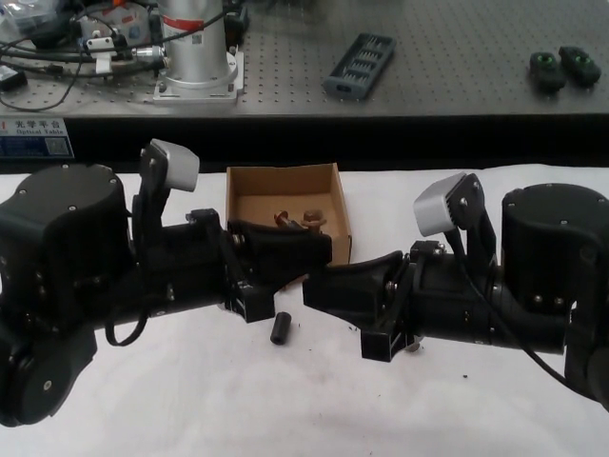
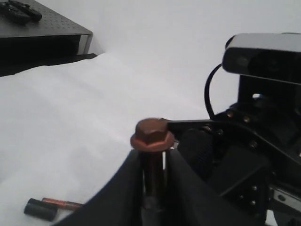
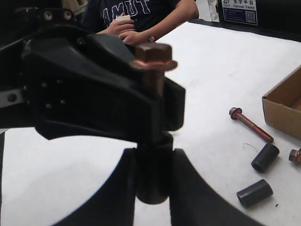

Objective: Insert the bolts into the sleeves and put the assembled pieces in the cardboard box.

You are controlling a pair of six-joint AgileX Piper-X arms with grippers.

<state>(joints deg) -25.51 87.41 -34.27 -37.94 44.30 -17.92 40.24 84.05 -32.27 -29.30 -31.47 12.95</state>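
The left tool [image 2: 154,165] is opening around a copper-coloured bolt [image 2: 151,137], in line with the black sleeve [image 3: 152,186] pinched in the right tool [image 3: 153,157], so the shank can slide straight in

High view: high at the rear, looking forward and down over the table [image 1: 285,409], mid-range. Left wrist view: tight on left pincer [image 2: 154,162], low across the table. Right wrist view: tight on right pincer [image 3: 153,155], facing the opposite way. Wrist views share the bolt [image 2: 152,137]; high and right share the cardboard box [image 1: 276,205].
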